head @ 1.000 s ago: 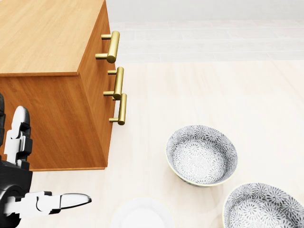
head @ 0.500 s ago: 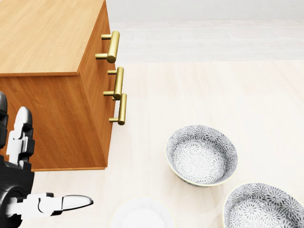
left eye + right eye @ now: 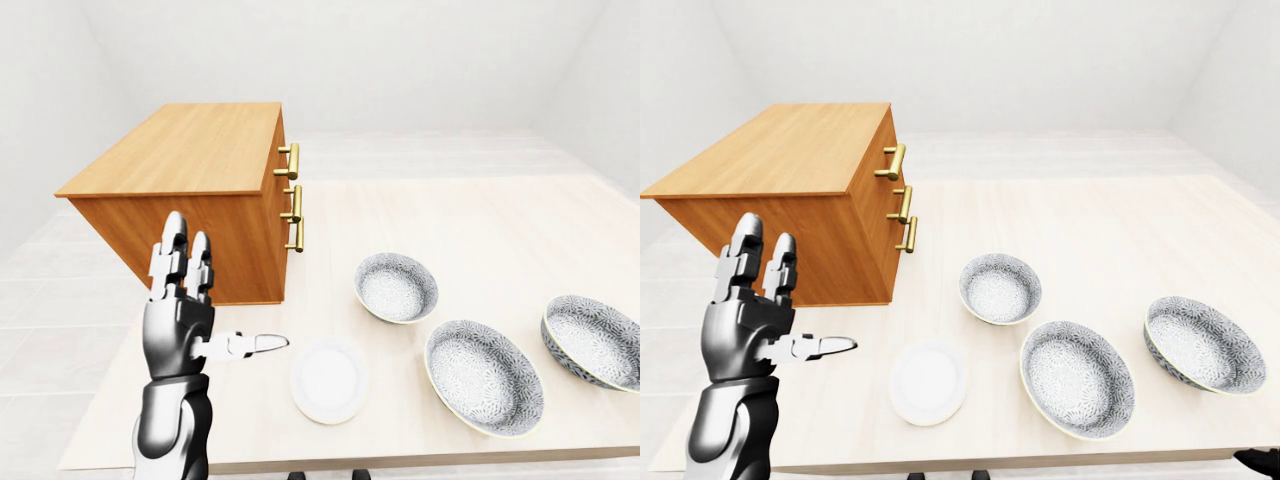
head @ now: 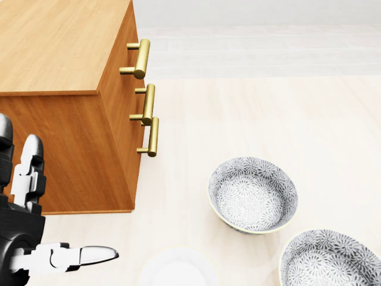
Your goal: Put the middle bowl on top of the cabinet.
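Observation:
Three patterned grey-white bowls stand on the pale table (image 3: 480,220). The middle bowl (image 3: 485,375) lies between the left bowl (image 3: 396,287) and the right bowl (image 3: 597,340). The wooden cabinet (image 3: 190,150) with brass handles (image 3: 293,205) stands at the table's left. My left hand (image 3: 222,292) is raised near the lower left, next to the cabinet's side. It is open, fingers (image 3: 176,240) pointing up and thumb stretched right, and it holds nothing. It is well left of all the bowls. Only the tip of my right hand shows.
A small white plate (image 3: 328,380) lies between my left hand and the middle bowl, close to the table's near edge. A small dark shape (image 3: 1260,462) sits at the bottom right corner of the right-eye view; it is the tip of my right hand.
In the head view my left hand has drifted slightly down and to the right, still open. The bowls, the plate and the cabinet have not moved.

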